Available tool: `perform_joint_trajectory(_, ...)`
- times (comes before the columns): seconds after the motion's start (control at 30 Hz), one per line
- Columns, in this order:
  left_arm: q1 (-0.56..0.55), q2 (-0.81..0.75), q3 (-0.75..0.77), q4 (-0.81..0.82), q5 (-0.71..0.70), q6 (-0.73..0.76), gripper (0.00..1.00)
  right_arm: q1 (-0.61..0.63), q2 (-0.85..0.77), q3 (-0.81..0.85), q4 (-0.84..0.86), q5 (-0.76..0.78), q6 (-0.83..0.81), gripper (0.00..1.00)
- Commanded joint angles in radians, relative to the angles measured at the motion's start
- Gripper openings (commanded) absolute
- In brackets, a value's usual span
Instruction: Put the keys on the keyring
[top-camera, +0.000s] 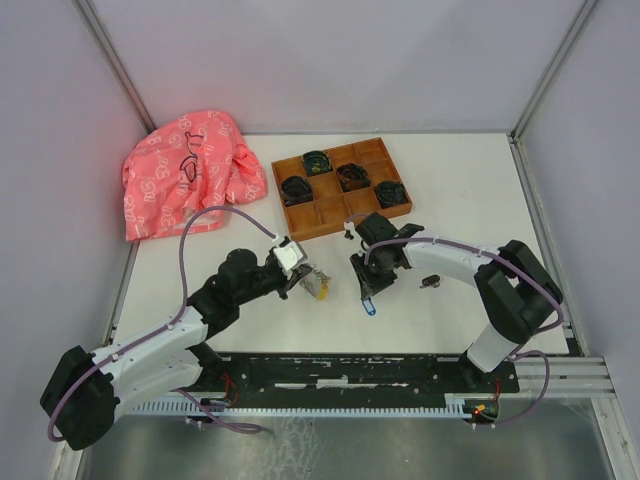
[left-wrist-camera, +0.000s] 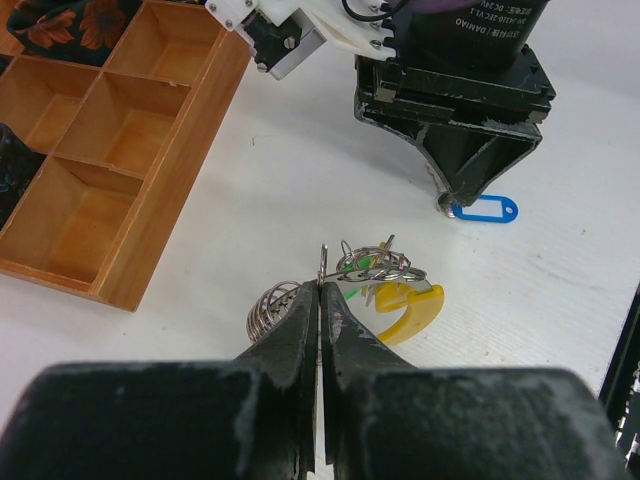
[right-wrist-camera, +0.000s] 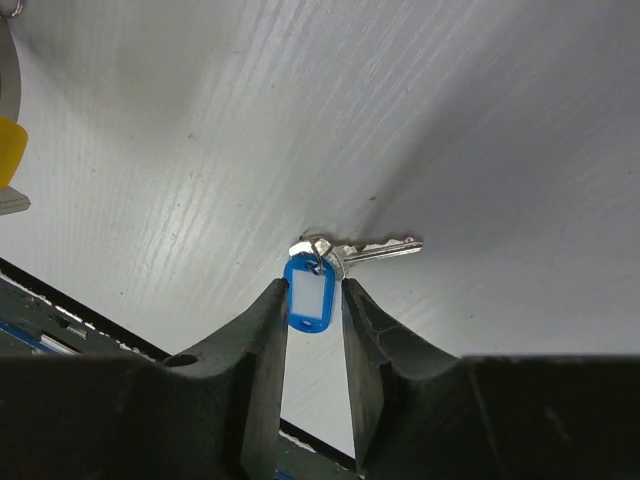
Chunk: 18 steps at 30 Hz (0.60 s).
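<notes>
Two robot pincers meet low over a white table (top-camera: 470, 200), well short of a shared grip. The left pincer (left-wrist-camera: 320, 292) is pressed fully together, nipping one thin wire loop of the keyring (left-wrist-camera: 375, 268) at its very tips. The rest of the ring, a tangle of grey metal loops, hangs in the air just past those tips and a little to their right, with the yellow tag (left-wrist-camera: 412, 308) and a sliver of green tag (left-wrist-camera: 352, 292) beneath it.

Ahead of the left pincer and further right, the right pincer (right-wrist-camera: 312, 290) points down at the table with its fingers partly spread. The blue plastic tag on the key (right-wrist-camera: 308, 305) lies flat between them, a gap showing on one side, and the metal blade juts out beyond the tips to the right.

A wooden tray (top-camera: 300, 215) holding dark coiled bundles sits beyond both pincers. A pink cloth (top-camera: 190, 180) is heaped well beyond the left one. A small dark item (top-camera: 430, 283), too small to identify, rests just behind the right pincer, beside its forearm.
</notes>
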Motion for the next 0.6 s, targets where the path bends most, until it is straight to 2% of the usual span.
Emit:
perform_joint_trajectory(0.0, 0.006, -0.010, 0.007, 0.043, 0.003, 0.012, 0.03, -0.013, 0.014, 0.029, 0.037, -0.042, -0.002, 0.35)
perform_joint_trajectory(0.57, 0.007, -0.003, 0.013, 0.039, 0.012, 0.014, 0.03, -0.026, 0.046, 0.031, 0.065, -0.064, -0.004, 0.21)
